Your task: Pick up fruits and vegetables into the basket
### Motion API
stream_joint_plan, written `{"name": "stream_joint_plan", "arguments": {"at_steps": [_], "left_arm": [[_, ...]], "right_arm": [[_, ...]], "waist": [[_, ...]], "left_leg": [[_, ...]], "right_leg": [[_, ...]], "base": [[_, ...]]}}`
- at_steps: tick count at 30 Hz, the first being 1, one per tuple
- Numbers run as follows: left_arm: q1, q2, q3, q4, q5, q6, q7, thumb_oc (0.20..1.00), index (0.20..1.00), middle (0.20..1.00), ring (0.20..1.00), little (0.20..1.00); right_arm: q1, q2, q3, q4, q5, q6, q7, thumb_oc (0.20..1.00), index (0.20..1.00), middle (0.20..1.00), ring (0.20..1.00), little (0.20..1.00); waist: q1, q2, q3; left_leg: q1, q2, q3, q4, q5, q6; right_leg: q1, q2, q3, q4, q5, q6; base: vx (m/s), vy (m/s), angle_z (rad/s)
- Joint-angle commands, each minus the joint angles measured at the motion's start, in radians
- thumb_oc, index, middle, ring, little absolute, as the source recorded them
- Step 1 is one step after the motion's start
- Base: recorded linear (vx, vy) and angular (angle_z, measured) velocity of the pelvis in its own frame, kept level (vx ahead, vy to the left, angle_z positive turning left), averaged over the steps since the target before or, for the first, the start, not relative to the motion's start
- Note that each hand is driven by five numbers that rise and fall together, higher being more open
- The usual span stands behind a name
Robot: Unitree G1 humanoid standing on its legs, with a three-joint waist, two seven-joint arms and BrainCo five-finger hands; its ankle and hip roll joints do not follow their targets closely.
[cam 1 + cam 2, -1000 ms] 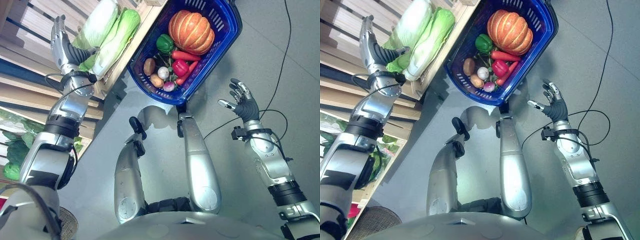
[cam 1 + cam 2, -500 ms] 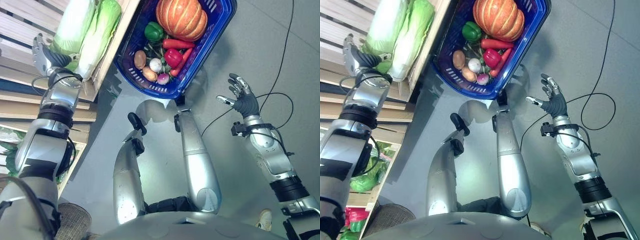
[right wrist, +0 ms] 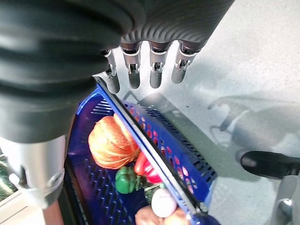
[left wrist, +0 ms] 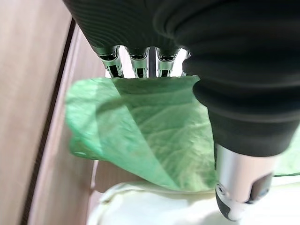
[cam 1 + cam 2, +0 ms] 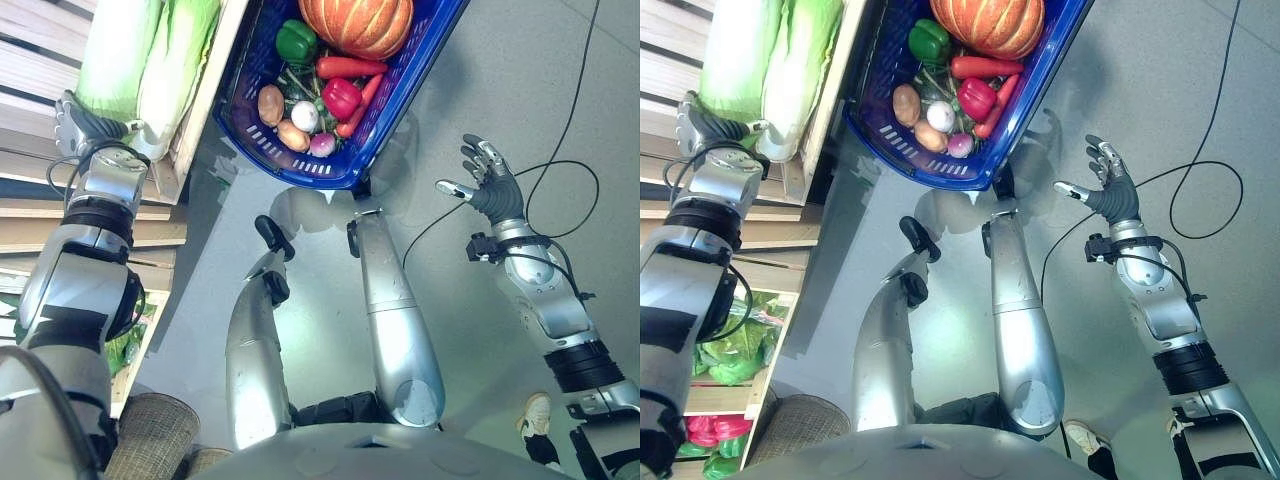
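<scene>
— What has moved?
— The left hand (image 5: 82,118) has sunk to the cabbage (image 5: 150,60) base on the shelf (image 5: 195,110) (grip hidden).
— And the cabbage?
— Pale green, leafy, beside the blue basket (image 5: 300,170). Right hand (image 5: 490,190) hangs spread, empty.

Left hand (image 5: 82,118) — lower now, against the cabbage (image 5: 150,60).
</scene>
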Motion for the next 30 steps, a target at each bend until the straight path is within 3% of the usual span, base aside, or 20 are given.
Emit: {"name": "stream_joint_plan", "arguments": {"at_steps": [1, 13, 14, 15, 16, 25, 30], "left_arm": [[0.03, 0.084, 0.01, 0.078, -0.017, 0.019, 0.011, 1.0, 1.0, 1.0, 1.0, 1.0], [0.015, 0.085, -0.004, 0.121, -0.05, 0.0, 0.001, 1.0, 1.0, 1.0, 1.0, 1.0], [0.008, 0.088, -0.003, 0.129, -0.065, 0.005, 0.002, 0.586, 0.586, 0.586, 0.586, 0.586], [0.006, 0.09, -0.003, 0.131, -0.069, 0.006, 0.004, 0.291, 0.291, 0.291, 0.291, 0.291], [-0.003, 0.093, -0.003, 0.142, -0.08, 0.008, 0.004, 0.2, 0.2, 0.2, 0.2, 0.2], [-0.014, 0.091, -0.019, 0.162, -0.102, -0.001, -0.04, 0.2, 0.2, 0.2, 0.2, 0.2], [0.031, 0.07, -0.004, 0.13, -0.111, -0.054, -0.056, 0.2, 0.2, 0.2, 0.2, 0.2]], "right_arm": [[0.023, -0.031, 0.024, -0.006, 0.037, -0.045, -0.02, 1.0, 1.0, 1.0, 1.0, 1.0], [0.005, -0.035, 0.03, 0.024, 0.049, -0.066, -0.02, 1.0, 1.0, 1.0, 1.0, 1.0], [0.004, -0.039, 0.029, 0.028, 0.05, -0.072, -0.015, 1.0, 1.0, 1.0, 1.0, 1.0], [0.003, -0.04, 0.029, 0.029, 0.051, -0.073, -0.014, 1.0, 1.0, 1.0, 1.0, 1.0], [0.003, -0.041, 0.031, 0.036, 0.048, -0.082, -0.012, 1.0, 1.0, 1.0, 1.0, 1.0], [0.0, -0.04, 0.03, 0.044, 0.057, -0.104, -0.018, 1.0, 1.0, 1.0, 1.0, 1.0], [0.006, -0.033, 0.023, 0.019, 0.036, -0.118, -0.018, 1.0, 1.0, 1.0, 1.0, 1.0]], "waist": [[-0.06, 0.028, -0.029], [-0.065, 0.028, -0.029], [-0.067, 0.027, -0.029], [-0.067, 0.027, -0.029], [-0.068, 0.025, -0.029], [-0.066, 0.019, -0.029], [-0.061, 0.017, -0.029]], "left_leg": [[-0.13, -0.008, -0.012, 0.095, -0.028, 0.033], [-0.178, -0.011, -0.017, 0.139, -0.051, 0.042], [-0.182, -0.01, -0.016, 0.142, -0.053, 0.043], [-0.183, -0.01, -0.016, 0.143, -0.053, 0.043], [-0.186, -0.009, -0.016, 0.145, -0.054, 0.043], [-0.205, -0.012, -0.029, 0.16, -0.061, 0.045], [-0.177, -0.013, -0.029, 0.144, -0.059, 0.046]], "right_leg": [[-0.012, 0.03, -0.013, 0.01, -0.068, 0.063], [-0.061, 0.033, 0.006, 0.023, -0.059, 0.062], [-0.066, 0.033, 0.008, 0.022, -0.057, 0.061], [-0.067, 0.033, 0.009, 0.023, -0.057, 0.061], [-0.07, 0.033, 0.009, 0.023, -0.055, 0.062], [-0.086, 0.036, 0.015, 0.028, -0.05, 0.06], [-0.059, 0.03, 0.008, 0.015, -0.05, 0.063]], "base": [[0.0, 0.0, 0.0], [0.01, 0.032, -0.01], [0.01, 0.049, -0.02], [0.0, 0.052, -0.01], [0.0, 0.039, -0.01], [0.0, 0.011, -0.02], [0.0, 0.0, 0.0]]}}
